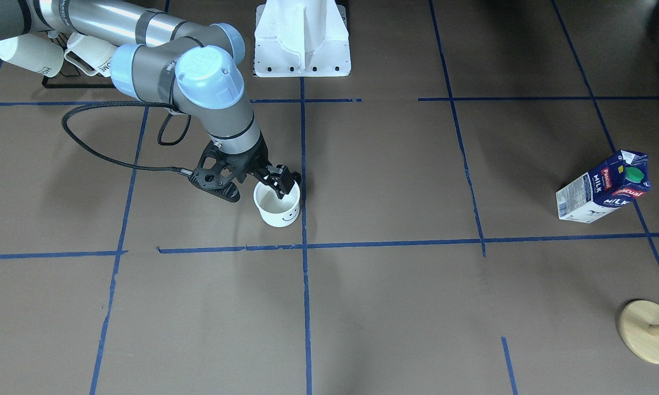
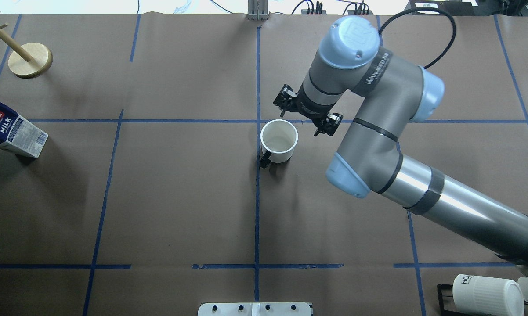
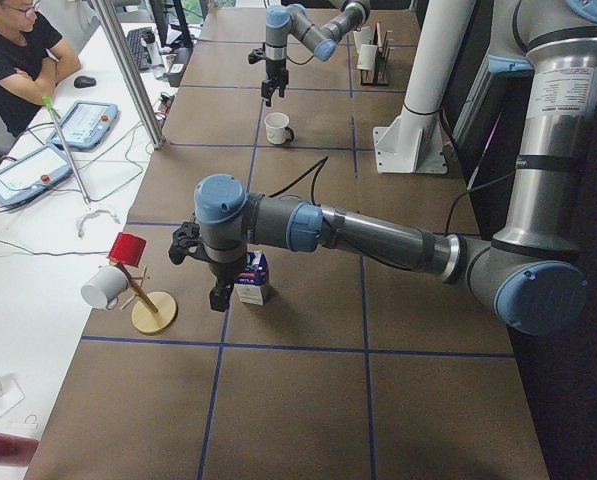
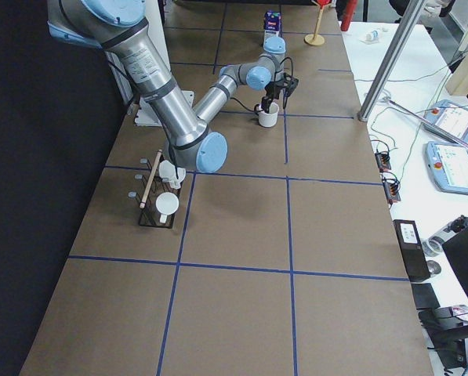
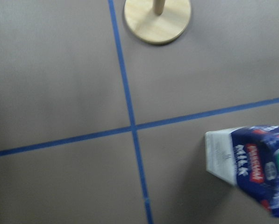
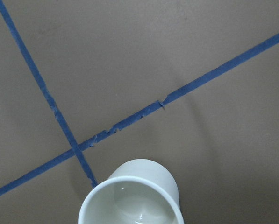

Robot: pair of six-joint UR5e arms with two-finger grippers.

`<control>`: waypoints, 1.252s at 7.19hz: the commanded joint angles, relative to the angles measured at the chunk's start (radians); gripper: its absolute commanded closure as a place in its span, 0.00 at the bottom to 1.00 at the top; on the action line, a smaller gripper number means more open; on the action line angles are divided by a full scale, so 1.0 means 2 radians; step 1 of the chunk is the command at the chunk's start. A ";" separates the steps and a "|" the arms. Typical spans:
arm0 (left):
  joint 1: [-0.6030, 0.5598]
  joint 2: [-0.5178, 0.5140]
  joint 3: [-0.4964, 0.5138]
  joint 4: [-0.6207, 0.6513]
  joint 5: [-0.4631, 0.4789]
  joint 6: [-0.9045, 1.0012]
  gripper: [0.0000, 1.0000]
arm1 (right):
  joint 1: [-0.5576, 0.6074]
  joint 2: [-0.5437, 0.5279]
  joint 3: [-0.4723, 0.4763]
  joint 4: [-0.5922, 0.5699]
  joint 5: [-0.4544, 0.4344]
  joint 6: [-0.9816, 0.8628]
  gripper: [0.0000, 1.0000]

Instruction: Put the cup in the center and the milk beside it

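1. My right claw hangs just above the cup, clear of it; it is apart
2. The cup stands upright on the tabletop at the center, just beside where the blue tape lines cross
3. The milk stands upright near the tabletop's left edge, well apart from the cup
4. My left claw hangs beside the milk; it is apart
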 commanded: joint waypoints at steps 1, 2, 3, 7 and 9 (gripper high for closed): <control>0.052 0.000 -0.044 -0.007 -0.003 -0.100 0.00 | 0.023 -0.039 0.055 -0.022 0.002 -0.034 0.00; 0.093 0.000 -0.055 -0.030 0.001 -0.162 0.00 | 0.029 -0.040 0.071 -0.048 0.003 -0.059 0.00; 0.120 0.000 -0.048 -0.067 0.001 -0.205 0.00 | 0.033 -0.041 0.082 -0.067 0.003 -0.067 0.00; 0.137 0.006 -0.017 -0.116 0.018 -0.209 0.01 | 0.042 -0.051 0.102 -0.076 0.003 -0.074 0.00; 0.137 0.010 -0.011 -0.117 0.018 -0.208 0.01 | 0.045 -0.053 0.104 -0.076 0.003 -0.078 0.00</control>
